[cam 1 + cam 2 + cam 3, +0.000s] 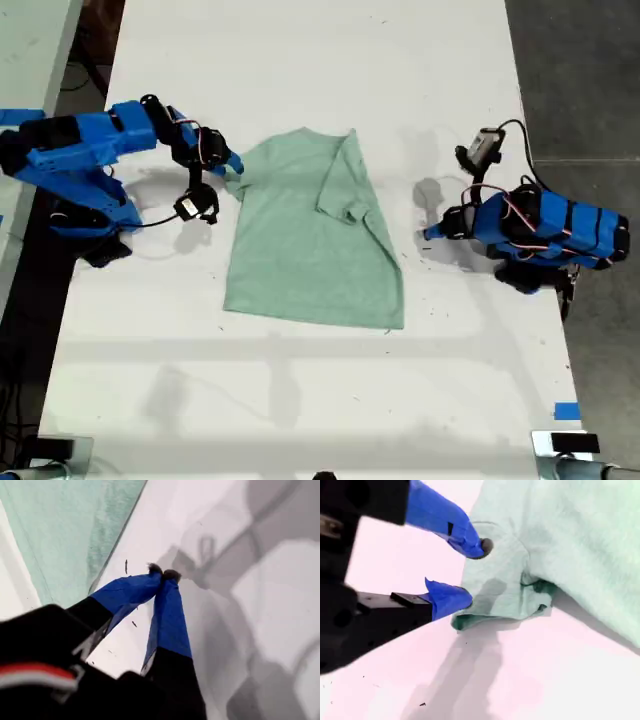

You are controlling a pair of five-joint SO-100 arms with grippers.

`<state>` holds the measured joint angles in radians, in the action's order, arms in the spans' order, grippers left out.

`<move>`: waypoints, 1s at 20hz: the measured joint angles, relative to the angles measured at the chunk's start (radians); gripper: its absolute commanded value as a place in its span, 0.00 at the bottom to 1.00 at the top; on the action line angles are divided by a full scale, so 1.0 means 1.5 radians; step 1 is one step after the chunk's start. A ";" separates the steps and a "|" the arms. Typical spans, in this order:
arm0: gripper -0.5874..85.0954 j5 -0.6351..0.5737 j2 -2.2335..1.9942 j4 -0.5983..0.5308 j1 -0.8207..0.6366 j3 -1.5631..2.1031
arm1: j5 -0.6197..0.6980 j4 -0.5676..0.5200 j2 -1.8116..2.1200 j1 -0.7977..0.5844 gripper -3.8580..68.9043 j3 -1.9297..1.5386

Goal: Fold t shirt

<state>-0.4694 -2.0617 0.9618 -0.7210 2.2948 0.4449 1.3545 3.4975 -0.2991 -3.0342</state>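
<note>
A pale mint-green t-shirt [310, 235] lies on the white table [300, 380], one sleeve already folded inward across its chest. My second gripper [470, 572], jaws spread, straddles the bunched sleeve [495, 600] lying right at its tips, apparently poised to pinch it for the matching fold. My first gripper [164, 575], tips pressed together and holding nothing, rests clear of the shirt's edge. The second wrist view shows the sleeve's crumpled hem; the exterior view also shows the sleeve, beside the gripper tips.
</note>
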 measured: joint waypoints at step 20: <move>0.00 -0.004 0.617 0.331 -0.029 -0.569 | 0.000 0.000 0.000 0.000 0.06 0.000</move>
<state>-0.4755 -1.1367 1.4588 -0.7639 1.4419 0.4449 1.3545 3.4975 -0.2991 -3.0342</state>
